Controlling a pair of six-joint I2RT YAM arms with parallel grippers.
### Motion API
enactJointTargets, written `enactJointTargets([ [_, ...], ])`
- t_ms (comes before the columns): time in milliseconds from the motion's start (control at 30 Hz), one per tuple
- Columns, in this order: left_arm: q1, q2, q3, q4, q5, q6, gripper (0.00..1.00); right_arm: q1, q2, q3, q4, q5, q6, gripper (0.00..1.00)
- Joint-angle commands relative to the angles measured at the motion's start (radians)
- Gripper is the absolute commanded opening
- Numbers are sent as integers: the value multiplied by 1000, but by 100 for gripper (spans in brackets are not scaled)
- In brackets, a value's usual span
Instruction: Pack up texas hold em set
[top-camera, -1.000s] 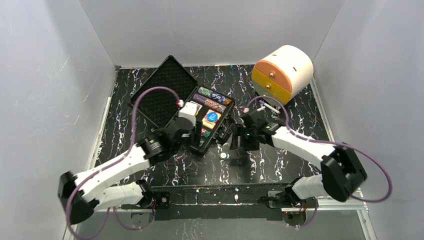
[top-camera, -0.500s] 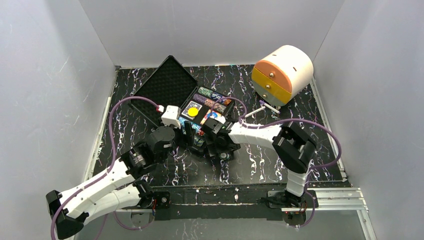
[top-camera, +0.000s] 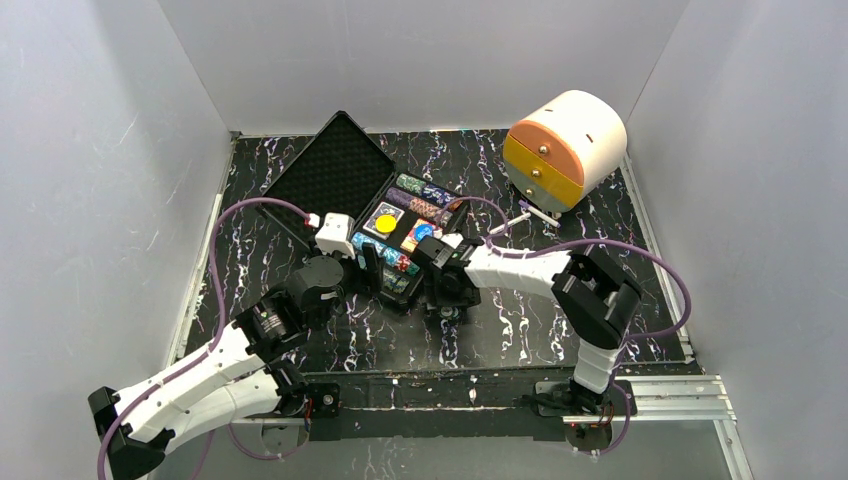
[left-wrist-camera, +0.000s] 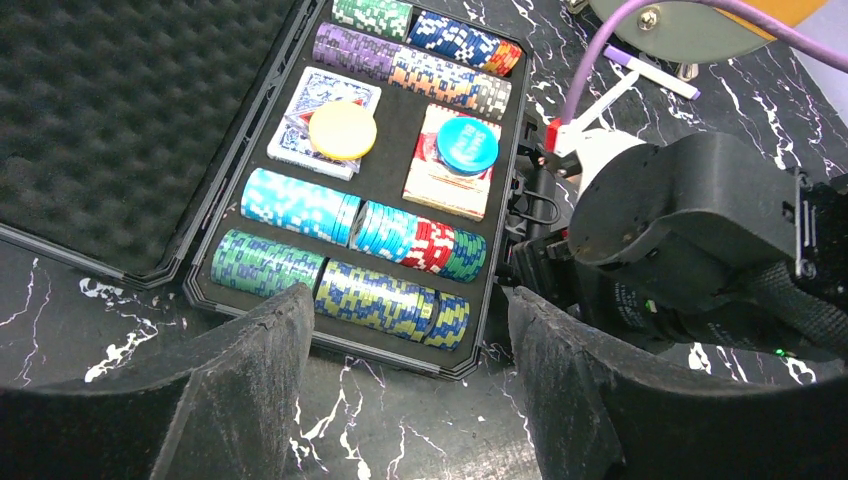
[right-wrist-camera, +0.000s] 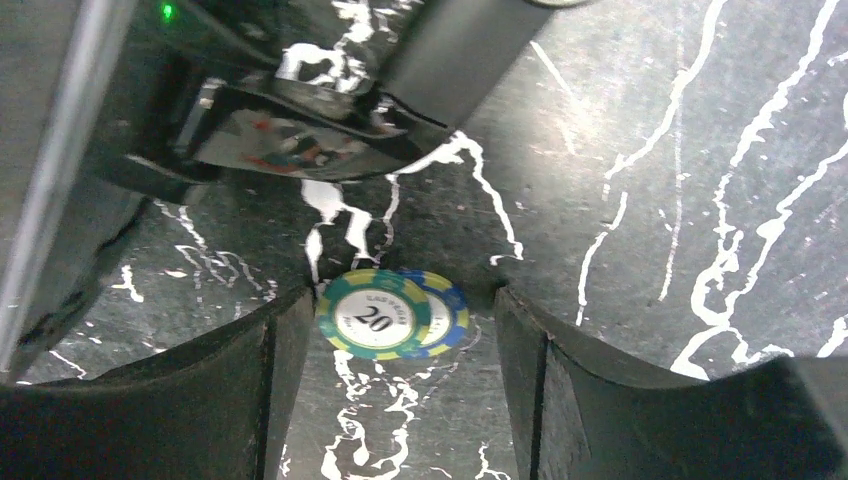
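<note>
The right gripper (right-wrist-camera: 400, 305) is reaching down to the black marbled table (right-wrist-camera: 700, 200) with its fingers standing apart. They are straddling a green-and-yellow "20" chip (right-wrist-camera: 375, 318) that is lying partly over a blue chip (right-wrist-camera: 455, 318). The left finger is sitting just beside the pair and the right finger is standing clear of it. Both chips are resting on the table outside the case.

The left gripper (left-wrist-camera: 410, 310) is hovering with fingers spread and nothing between them, over the near edge of the open black case (left-wrist-camera: 503, 190). The case is holding multicoloured chip rows (left-wrist-camera: 340, 290) and two card decks. The blue-backed deck (left-wrist-camera: 300, 120) is carrying an orange button (left-wrist-camera: 342, 130), and the red deck (left-wrist-camera: 445, 185) is carrying a blue button (left-wrist-camera: 467, 147). The foam-lined lid (left-wrist-camera: 130, 120) is lying open. The cream-and-orange drawer box (top-camera: 565, 145) is sitting well apart, at the far right.
</note>
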Motion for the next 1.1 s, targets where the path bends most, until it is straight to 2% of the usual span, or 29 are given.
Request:
enactJointTargets([
  [0, 3, -12, -7, 18, -31, -1, 69, -39, -22, -80, -46, -16, 19, 75],
  [167, 4, -2, -2, 19, -30, -1, 69, -44, -21, -89, -63, -50, 37, 63],
  [400, 3, -8, -23, 11, -85, -11, 70, -46, -50, -100, -80, -48, 44, 57],
  [433, 3, -9, -23, 11, -85, -12, 70, -46, -50, -98, -77, -54, 43, 55],
  [533, 4, -9, -24, 11, -81, -14, 70, -46, -39, -95, -60, -74, 39, 38],
  [633, 4, -5, -23, 1, -75, -33, 70, -46, -40, -87, -71, -57, 47, 32],
  [833, 4, 24, -70, 32, 69, -150, 73, -56, -134, -65, -89, -5, 78, 28],
  [1067, 1, 116, -177, 215, 272, -322, 74, -134, -282, -114, -35, -69, 116, 29],
])
